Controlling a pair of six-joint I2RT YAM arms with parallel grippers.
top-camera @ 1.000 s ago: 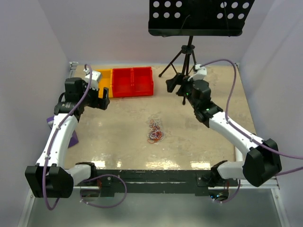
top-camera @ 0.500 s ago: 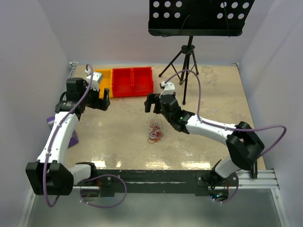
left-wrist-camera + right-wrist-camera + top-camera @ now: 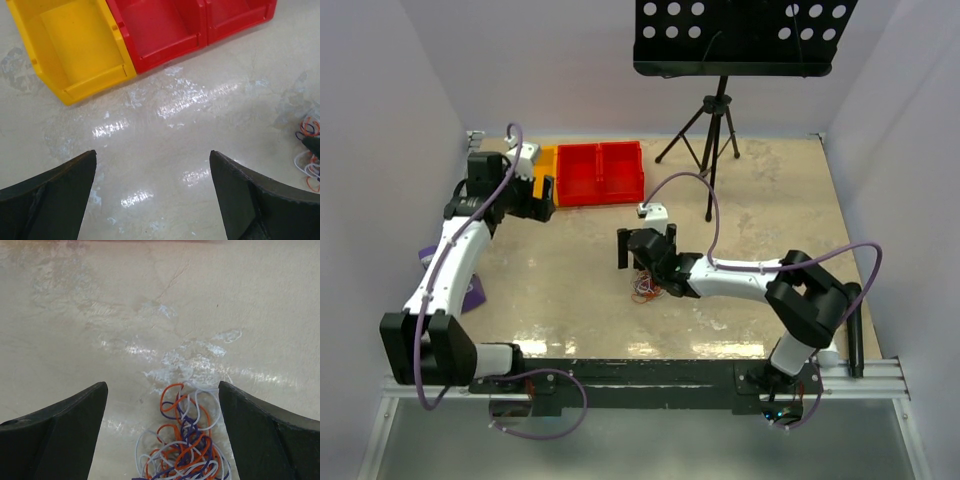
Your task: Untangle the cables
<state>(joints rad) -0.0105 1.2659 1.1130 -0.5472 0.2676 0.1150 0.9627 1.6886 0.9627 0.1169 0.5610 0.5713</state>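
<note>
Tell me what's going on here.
Two robot arms are set to untangle cables. The right end effector hovers open over the cables, a tangled bundle mid-table, gripping nothing. The left end effector, also open and empty, hangs near the yellow bin and red bins.

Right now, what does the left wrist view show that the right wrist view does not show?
Only the left wrist view: a yellow bin and red bins at the top. Only the right wrist view: the tangle of cables up close, orange, white and purple, lying between the open jaws. Both: the beige table, open jaws at the bottom, and the cables, which in the left wrist view only peep in at the right edge.
</note>
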